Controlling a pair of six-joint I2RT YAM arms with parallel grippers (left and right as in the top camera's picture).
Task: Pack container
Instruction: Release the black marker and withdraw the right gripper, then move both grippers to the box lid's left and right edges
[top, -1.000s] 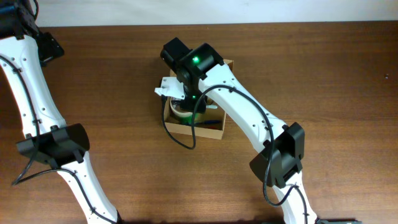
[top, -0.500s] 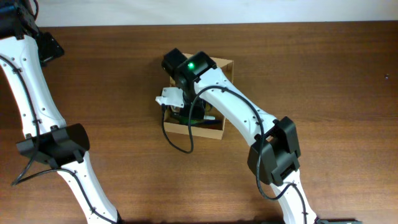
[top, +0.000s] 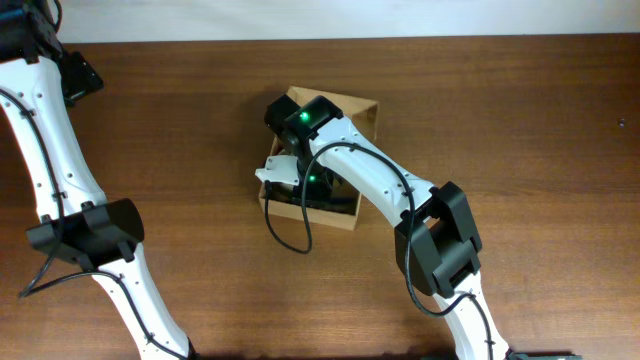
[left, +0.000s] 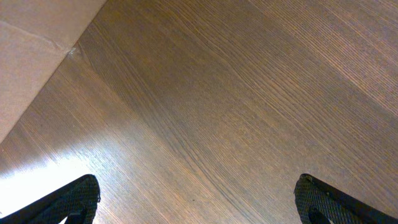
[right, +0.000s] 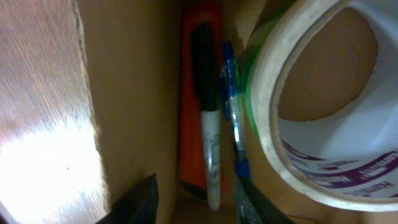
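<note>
The tape roll (right: 311, 118) carries purple print on the white inside of its core, too blurred to read. The marker (right: 208, 124), black at the cap and white along the barrel, has dark lettering that cannot be made out either. Both lie in the container (top: 368, 112), a plain unmarked cardboard box that sits on the table (top: 520, 120) a little back of centre. Beside the marker lie a blue pen (right: 231, 93) and an orange tool (right: 189, 137) set against the box wall; the tape roll leans over the pen.

The right arm (top: 380, 185) reaches down into the box and hides most of its inside from above. The right gripper (right: 196, 202) has its fingers partly apart, clamped on nothing, with the end of the marker showing between them.

The left arm (top: 50, 150) stands well off at the table's left edge. The left gripper (left: 196, 199) is spread wide over bare wood, near a pale tan surface (left: 25, 56).
</note>
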